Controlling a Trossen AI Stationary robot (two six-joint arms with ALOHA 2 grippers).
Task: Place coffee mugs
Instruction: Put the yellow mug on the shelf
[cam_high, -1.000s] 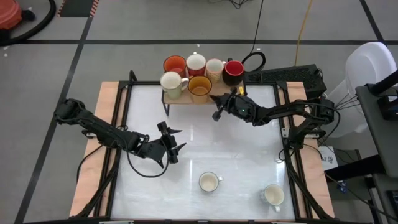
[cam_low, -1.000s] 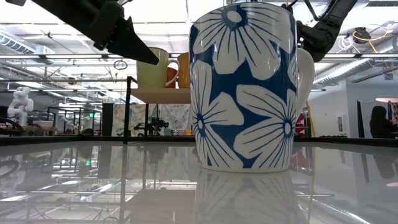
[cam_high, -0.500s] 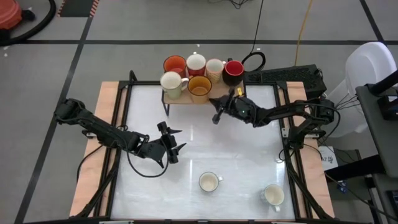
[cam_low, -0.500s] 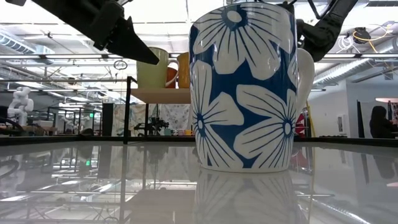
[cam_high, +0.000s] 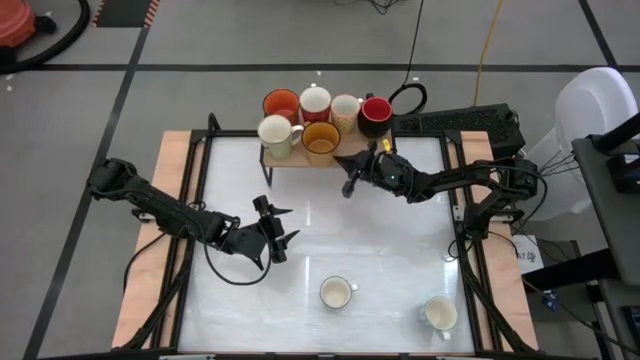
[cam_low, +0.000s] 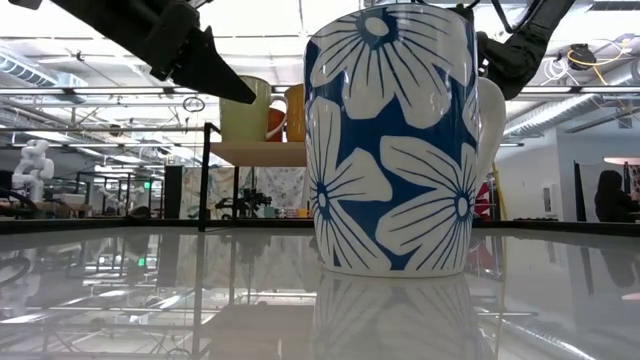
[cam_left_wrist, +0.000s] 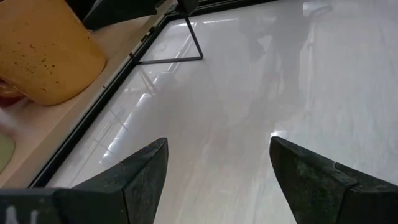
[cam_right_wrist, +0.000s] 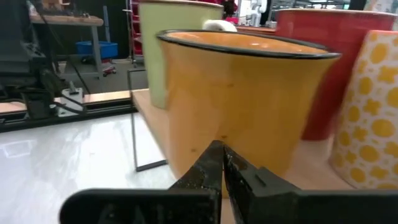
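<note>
Right claw (cam_high: 349, 172) clenched, empty, just short of the amber mug (cam_right_wrist: 242, 106) on the shelf (cam_high: 285, 157). Spread fingers before closing in. Left claw (cam_high: 278, 232) released, idle.

Amber-yellow mug (cam_left_wrist: 46, 53) half off-frame

Glossy white table (cam_high: 300, 250) with two mugs (cam_high: 337, 292) (cam_high: 438, 314), wooden riser (cam_high: 290, 159) bearing six.

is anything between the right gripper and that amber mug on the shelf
Nothing visible. The right gripper, shut, points straight at the amber mug with only bare shelf edge between them. The pale green mug and red mug stand behind it, not in the path.
</note>
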